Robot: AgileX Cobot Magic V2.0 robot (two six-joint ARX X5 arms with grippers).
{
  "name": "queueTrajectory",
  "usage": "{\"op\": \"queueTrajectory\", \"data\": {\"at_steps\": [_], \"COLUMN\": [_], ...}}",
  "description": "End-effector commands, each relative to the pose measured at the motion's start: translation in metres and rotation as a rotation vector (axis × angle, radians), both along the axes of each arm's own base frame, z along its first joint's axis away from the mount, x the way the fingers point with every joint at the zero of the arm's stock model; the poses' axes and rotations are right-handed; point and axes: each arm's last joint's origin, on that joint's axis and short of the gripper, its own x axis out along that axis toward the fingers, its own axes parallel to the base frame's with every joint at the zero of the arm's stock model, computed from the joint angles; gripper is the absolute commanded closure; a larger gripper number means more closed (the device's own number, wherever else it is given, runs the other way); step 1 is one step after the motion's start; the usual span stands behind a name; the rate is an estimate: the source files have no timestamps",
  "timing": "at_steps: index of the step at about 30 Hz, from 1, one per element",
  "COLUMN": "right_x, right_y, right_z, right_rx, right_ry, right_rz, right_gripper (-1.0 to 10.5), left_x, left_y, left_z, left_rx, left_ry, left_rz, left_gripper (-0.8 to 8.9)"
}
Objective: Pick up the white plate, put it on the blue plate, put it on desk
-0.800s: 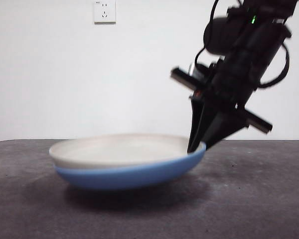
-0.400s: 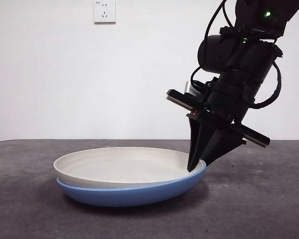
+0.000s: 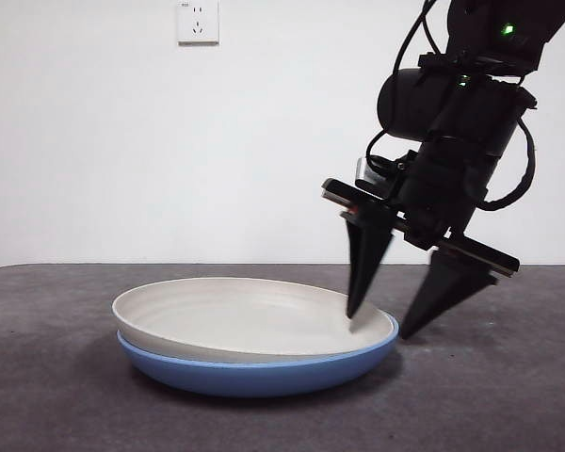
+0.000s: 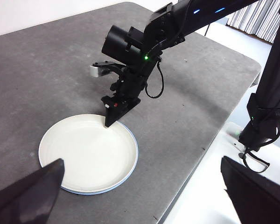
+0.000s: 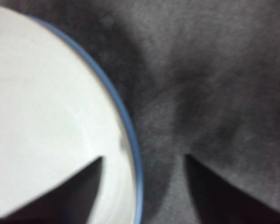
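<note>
Right gripper (image 3: pixel 407 318) now spread wide, released white plate (image 3: pixel 235 315), nested in blue plate (image 3: pixel 264 372)

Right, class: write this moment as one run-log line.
right gripper: open, astride stack rim | white plate: nested in blue plate | stack on desk | left gripper: open, waiting apart

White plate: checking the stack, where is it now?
The white plate sits nested in the blue plate on the desk, mid-table in the front view, under the open right hand straddling its rim.
</note>
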Motion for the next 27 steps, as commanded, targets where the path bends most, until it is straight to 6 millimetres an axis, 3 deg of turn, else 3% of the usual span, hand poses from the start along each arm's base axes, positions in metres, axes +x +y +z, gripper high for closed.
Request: {"op": "queueTrajectory", "data": {"at_steps": [1, 6, 12, 19, 27], "right_x": [0.002, -0.009, -0.043, -0.105, -0.172], "right_y": [0.003, -0.003, -0.02, -0.048, -0.084], "right_z": [0.01, 0.041, 0.096, 0.152, 0.179], "right_rx": [0.005, 0.007, 0.028, -0.022, -0.024], "right_ry": [-0.04, -0.125, -0.231, -0.386, -0.425], "right_rz": [0.021, 0.016, 0.028, 0.055, 0.089], "right_gripper": [5.3, 4.6, 3.7, 3.5, 3.5], "left_x": [0.0, 0.0, 0.0, 0.0, 0.0], "left_y": [-0.001, -0.001, -0.001, -0.001, -0.001], "left_z": [0.003, 0.003, 0.003, 0.003, 0.003], "left_rx": [-0.002, -0.002, -0.002, -0.002, -0.002], "left_ry": [-0.021, -0.021, -0.021, -0.021, -0.021], "left_rz": [-0.016, -0.016, -0.016, -0.016, -0.016], "left_gripper": [2.82, 2.82, 2.82, 2.82, 2.82]}}
